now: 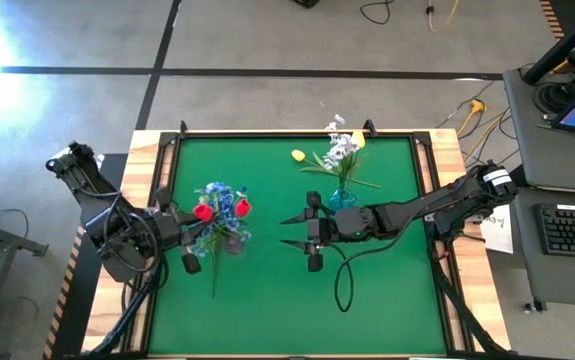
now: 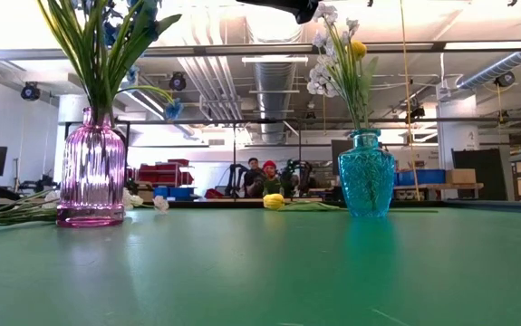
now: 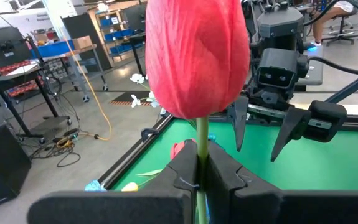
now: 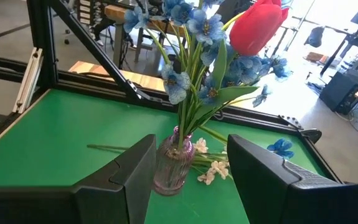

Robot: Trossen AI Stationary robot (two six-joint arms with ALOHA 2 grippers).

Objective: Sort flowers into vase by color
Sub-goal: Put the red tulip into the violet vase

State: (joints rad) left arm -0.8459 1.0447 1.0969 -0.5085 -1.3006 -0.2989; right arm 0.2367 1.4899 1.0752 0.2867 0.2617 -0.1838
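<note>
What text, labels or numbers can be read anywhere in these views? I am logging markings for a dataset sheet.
No text can be read in any view.
White paper sheet beside the table's right edge: handwriting, too small to read.
Keyboard: key legends too small.
Pink vase and teal vase: no labels.

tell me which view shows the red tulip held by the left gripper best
The left wrist view: the red tulip fills the frame, its stem pinched in the shut left gripper. The high view shows a small red spot, the right wrist view its bud, the low view nothing.
</note>
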